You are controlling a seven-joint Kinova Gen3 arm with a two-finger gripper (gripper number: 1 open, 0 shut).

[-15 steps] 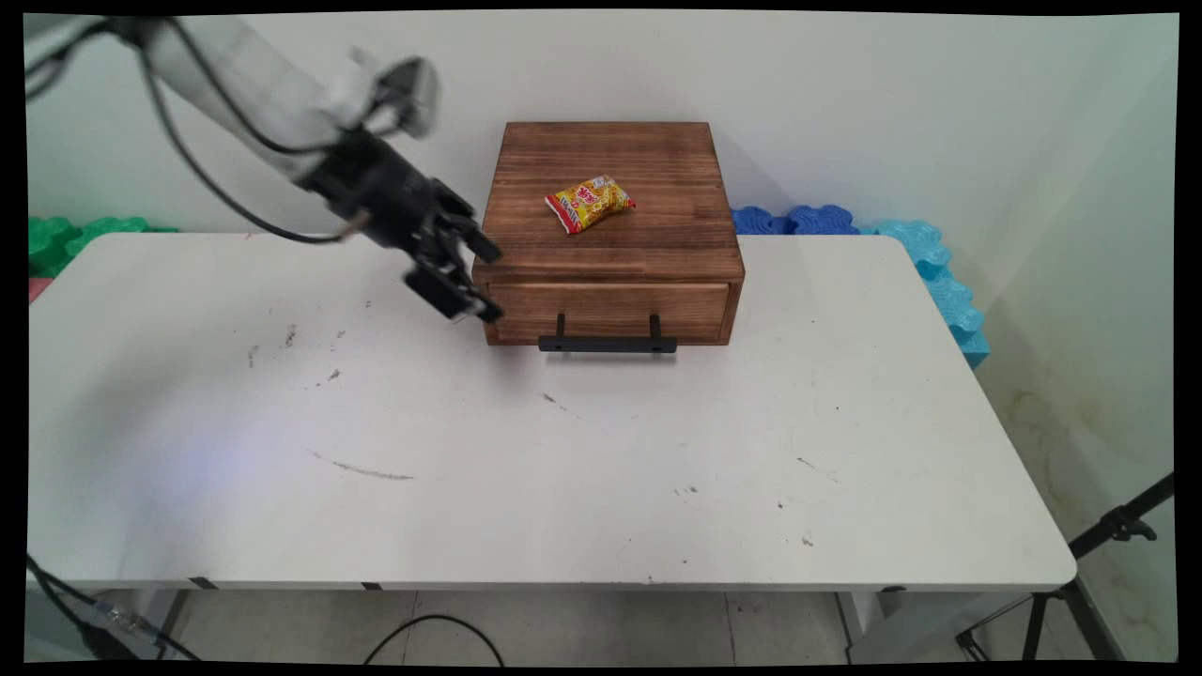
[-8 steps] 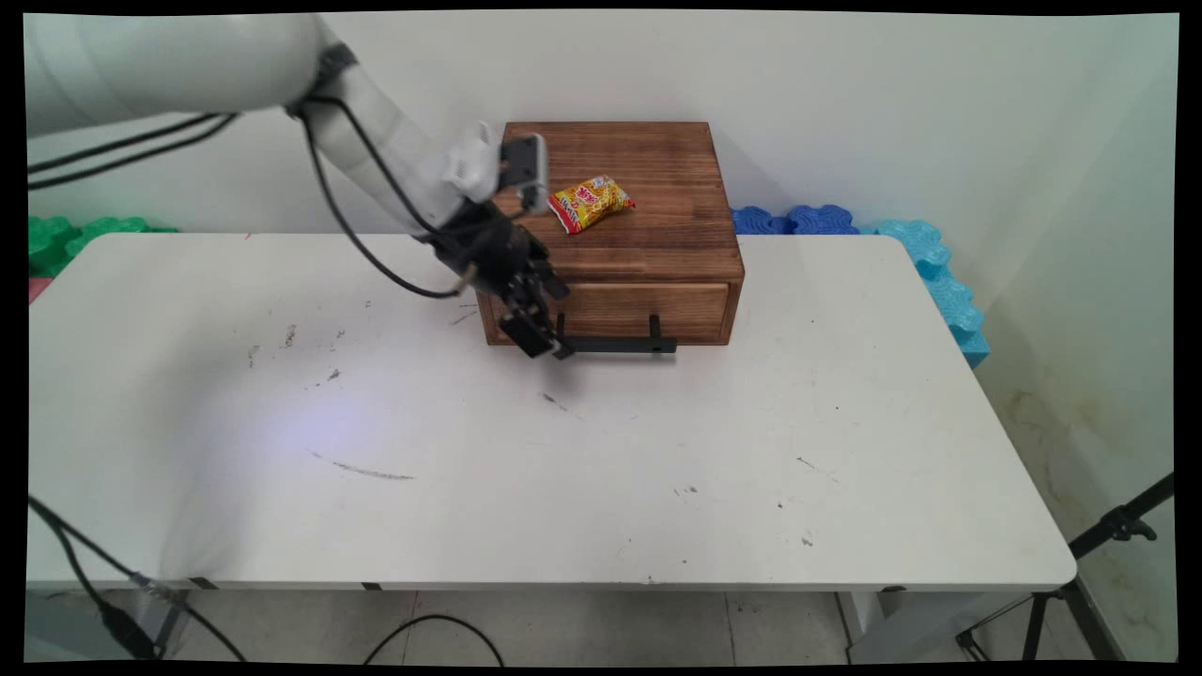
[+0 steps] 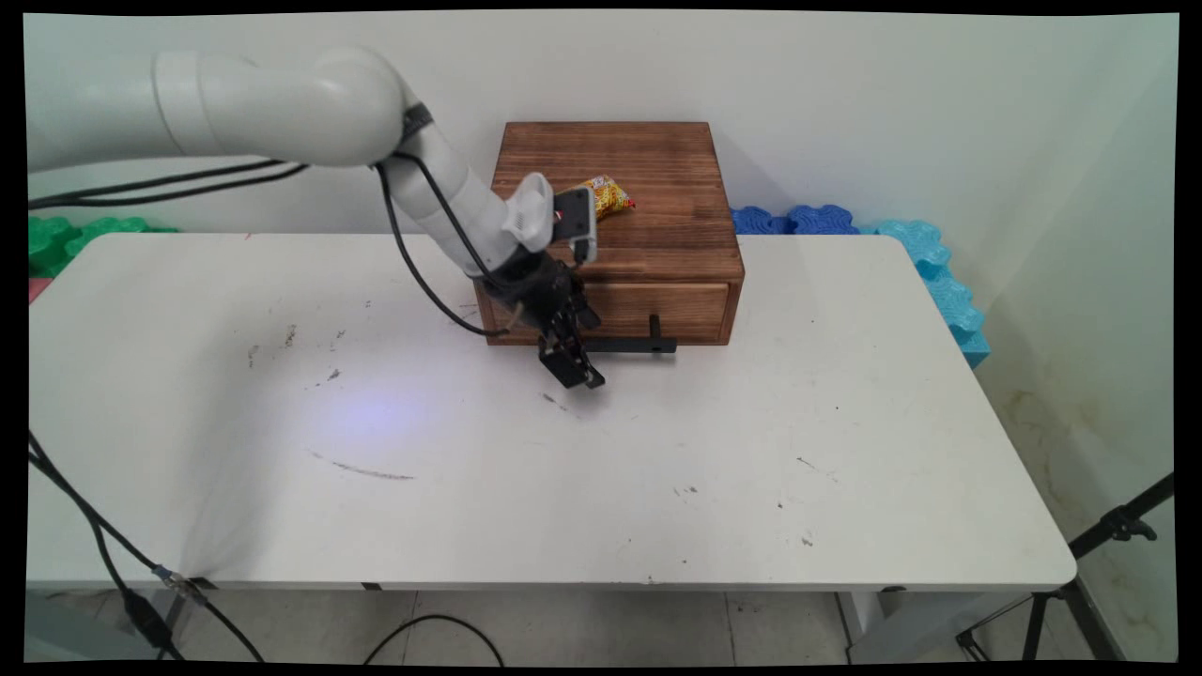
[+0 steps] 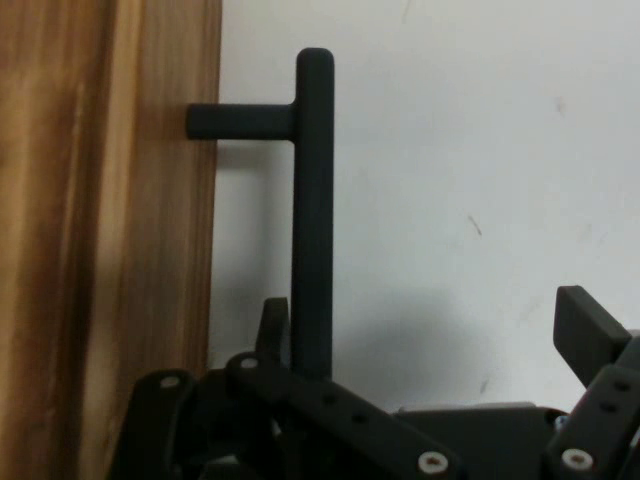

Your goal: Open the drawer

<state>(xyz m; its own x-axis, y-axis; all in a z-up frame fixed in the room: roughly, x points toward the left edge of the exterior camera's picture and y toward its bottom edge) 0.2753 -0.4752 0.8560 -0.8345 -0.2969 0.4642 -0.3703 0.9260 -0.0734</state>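
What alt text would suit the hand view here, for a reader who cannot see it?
The open gripper straddles the black bar handle of a wooden drawer box, one finger between bar and wood, the other out over the white table.

table (image 3: 657,488) | foam mats (image 3: 845,225) behind | tripod (image 3: 1108,535) right | floor cable (image 3: 432,629)

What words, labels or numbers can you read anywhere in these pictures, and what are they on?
None can be read.
Snack packet on top of the wooden drawer box: red print on yellow, too small and blurred to read, and partly hidden by the arm.
Drawer handle, the box's front, the table and the hand: no lettering shows in either view.
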